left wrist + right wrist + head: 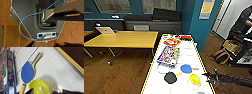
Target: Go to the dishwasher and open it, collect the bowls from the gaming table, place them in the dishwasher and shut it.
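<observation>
The gaming table [191, 55] is a long white top with a yellow rim. A yellow-green bowl [194, 79] sits near its right edge and shows large in the right wrist view [39, 87]. My right gripper [207, 77] hovers just right of that bowl, open, with the bowl close by one dark finger [30, 91]. A blue round bat with a wooden handle [27, 73] lies beyond the bowl [186, 68]. A black round thing [170, 77] lies to the left; I cannot tell if it is a bowl. My left gripper [50, 45] hangs open over the floor. The dishwasher is out of view.
A colourful game box [169, 55] and red items [172, 41] lie farther along the table. A wooden desk [124, 38] with a laptop [105, 30] stands to the left. A person [244, 20] and bags [221, 56] are on the right.
</observation>
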Tool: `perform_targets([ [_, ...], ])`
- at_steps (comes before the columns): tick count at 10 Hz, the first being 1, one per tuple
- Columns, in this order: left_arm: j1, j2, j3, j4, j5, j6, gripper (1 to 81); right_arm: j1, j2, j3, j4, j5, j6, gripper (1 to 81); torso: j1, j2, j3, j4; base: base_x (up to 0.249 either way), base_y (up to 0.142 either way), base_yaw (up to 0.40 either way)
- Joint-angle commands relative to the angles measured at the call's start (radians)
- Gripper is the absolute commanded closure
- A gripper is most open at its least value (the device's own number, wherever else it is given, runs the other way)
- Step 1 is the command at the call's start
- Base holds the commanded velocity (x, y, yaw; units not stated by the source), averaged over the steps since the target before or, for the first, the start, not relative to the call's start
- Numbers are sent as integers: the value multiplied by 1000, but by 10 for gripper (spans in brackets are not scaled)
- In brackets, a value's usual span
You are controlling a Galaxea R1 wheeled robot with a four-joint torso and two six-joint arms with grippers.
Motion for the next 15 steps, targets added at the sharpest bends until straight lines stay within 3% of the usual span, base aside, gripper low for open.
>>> perform_targets([
  [1, 6, -5, 9, -7, 64, 0, 10, 129, -5, -1, 13, 1, -14, 10, 0, 0, 0, 0, 0, 0, 0],
  [5, 4, -2, 9, -7, 66, 0, 10, 94, 7, 8, 7, 59, -11, 10, 0, 0, 0, 0, 0, 0, 0],
  [11, 0, -2, 9, -7, 67, 0, 10, 53, 64, -59, 9, 62, -11, 10, 0, 1, 0, 0, 0, 0, 0],
  [15, -4, -1, 9, -7, 71, 0, 10, 13, 73, -73, 9, 103, -11, 10, 0, 1, -1, 0, 0, 0, 0],
])
